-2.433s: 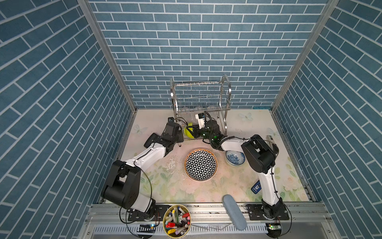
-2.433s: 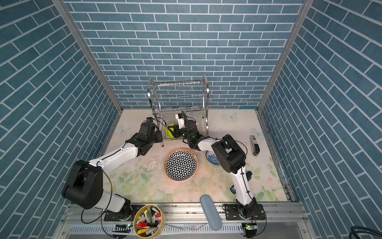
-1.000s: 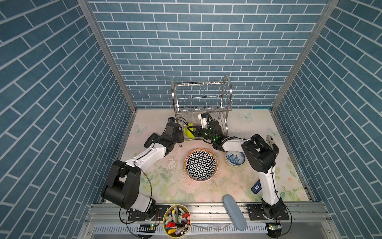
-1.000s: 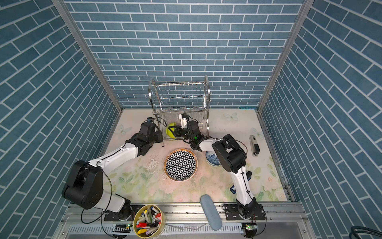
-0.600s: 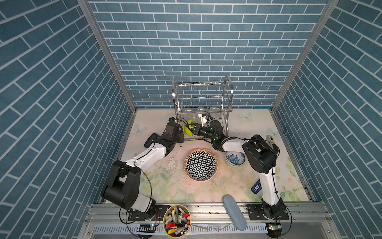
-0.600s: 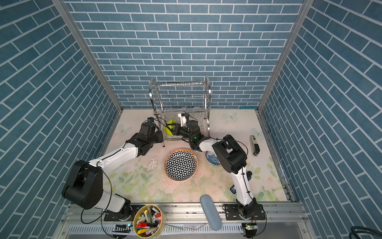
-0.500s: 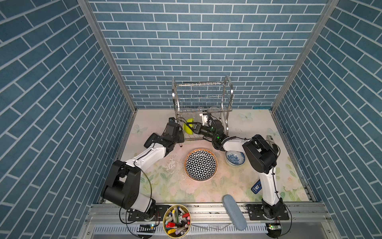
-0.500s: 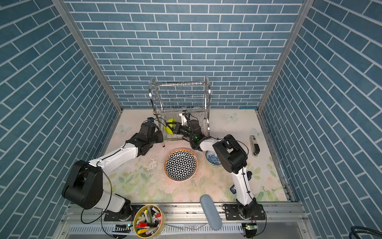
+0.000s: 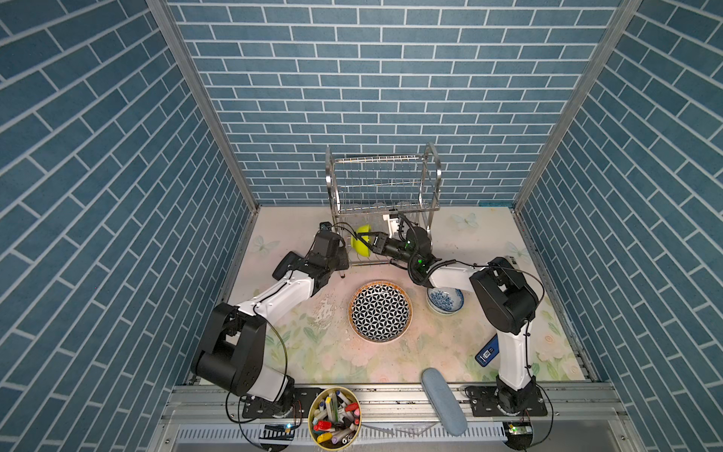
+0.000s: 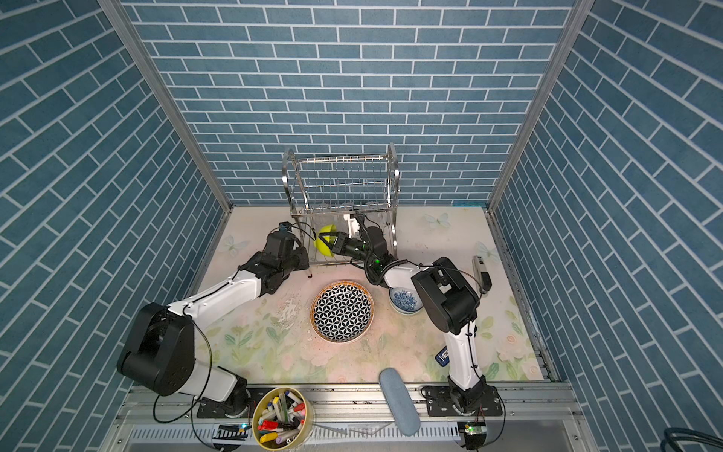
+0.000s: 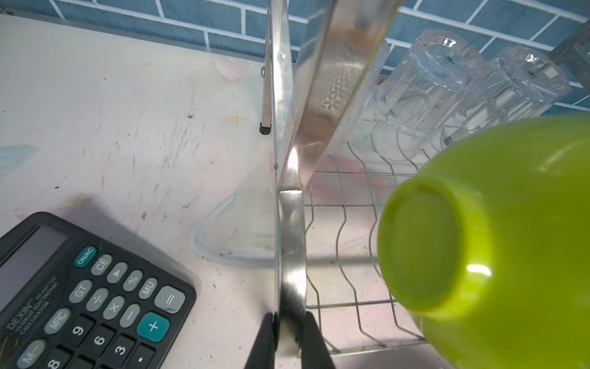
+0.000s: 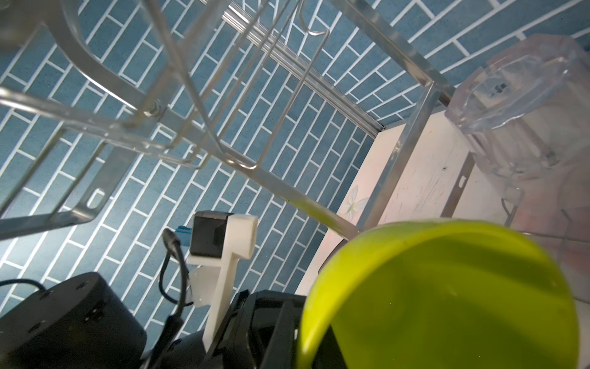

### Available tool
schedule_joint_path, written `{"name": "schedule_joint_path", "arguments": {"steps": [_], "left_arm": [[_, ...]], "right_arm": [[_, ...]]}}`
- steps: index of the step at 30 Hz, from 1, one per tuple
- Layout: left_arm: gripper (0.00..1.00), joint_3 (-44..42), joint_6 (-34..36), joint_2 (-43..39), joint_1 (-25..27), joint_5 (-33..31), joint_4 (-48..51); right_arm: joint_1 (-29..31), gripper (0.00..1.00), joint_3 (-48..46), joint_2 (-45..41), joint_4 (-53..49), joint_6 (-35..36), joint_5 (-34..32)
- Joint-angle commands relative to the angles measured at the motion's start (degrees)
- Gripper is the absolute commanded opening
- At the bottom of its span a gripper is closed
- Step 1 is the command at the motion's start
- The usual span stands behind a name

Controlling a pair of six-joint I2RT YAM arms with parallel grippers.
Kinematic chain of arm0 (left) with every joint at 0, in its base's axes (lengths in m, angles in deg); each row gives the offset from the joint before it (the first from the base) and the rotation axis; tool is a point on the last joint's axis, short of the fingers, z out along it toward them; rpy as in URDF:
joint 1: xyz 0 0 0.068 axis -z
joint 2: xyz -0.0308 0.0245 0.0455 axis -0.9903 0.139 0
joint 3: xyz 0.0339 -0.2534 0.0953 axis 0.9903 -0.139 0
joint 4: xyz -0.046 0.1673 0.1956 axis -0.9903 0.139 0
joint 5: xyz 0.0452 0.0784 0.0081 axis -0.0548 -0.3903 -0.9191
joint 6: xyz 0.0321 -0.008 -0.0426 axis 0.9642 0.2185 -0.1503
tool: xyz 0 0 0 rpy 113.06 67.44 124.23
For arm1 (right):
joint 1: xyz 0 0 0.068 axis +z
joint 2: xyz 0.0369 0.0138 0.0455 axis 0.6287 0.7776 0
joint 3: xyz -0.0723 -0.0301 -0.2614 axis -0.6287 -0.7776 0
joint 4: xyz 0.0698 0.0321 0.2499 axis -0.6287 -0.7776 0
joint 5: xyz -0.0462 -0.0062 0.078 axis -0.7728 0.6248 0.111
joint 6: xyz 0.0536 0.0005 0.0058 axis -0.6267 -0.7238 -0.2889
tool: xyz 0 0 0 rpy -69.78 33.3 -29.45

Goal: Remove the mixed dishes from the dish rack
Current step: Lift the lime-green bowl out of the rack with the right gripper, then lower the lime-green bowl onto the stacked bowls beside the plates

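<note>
Two closed grips: left gripper (image 11: 289,332) clamps a side upright of the shiny steel-wire dish rack (image 9: 381,172), likely steadying it; right gripper (image 9: 366,244) pinches the rim of the round lime bowl (image 9: 357,247), mid-frame, for withdrawal.

Left tool (image 11: 289,338) clamped tight, low; right tool (image 9: 368,243) clamped tight, higher.

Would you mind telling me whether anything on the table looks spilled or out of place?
White flecks lie scattered on the mat left of the star-patterned plate, like a spill or scuffing. A calculator sits beside the dish rack.
</note>
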Motion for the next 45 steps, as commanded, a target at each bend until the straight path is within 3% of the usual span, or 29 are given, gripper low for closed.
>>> {"name": "schedule_joint_path", "arguments": {"steps": [1,17,25,33,45], "left_arm": [[0.08,0.1,-1.3,0.2,-0.6,-0.9,2.8],[0.08,-0.1,-1.2,0.2,-0.5,-1.4,2.6],[0.08,0.0,-1.2,-0.1,-0.5,-1.4,2.7],[0.08,-0.4,-1.0,-0.5,-0.6,-1.8,2.7],[0.08,-0.6,-1.0,-0.1,-0.5,-1.5,2.0]], "right_arm": [[0.3,0.00,-1.8,-6.7,4.5,2.5,1.8],[0.9,0.00,-9.6,-13.7,-1.6,3.8,3.5],[1.2,0.00,-11.9,-16.9,-13.0,5.6,5.1],[2.0,0.00,-13.1,-22.2,-29.5,14.7,6.5],[4.3,0.00,-17.8,-37.5,-56.0,28.1,-1.5]]}}
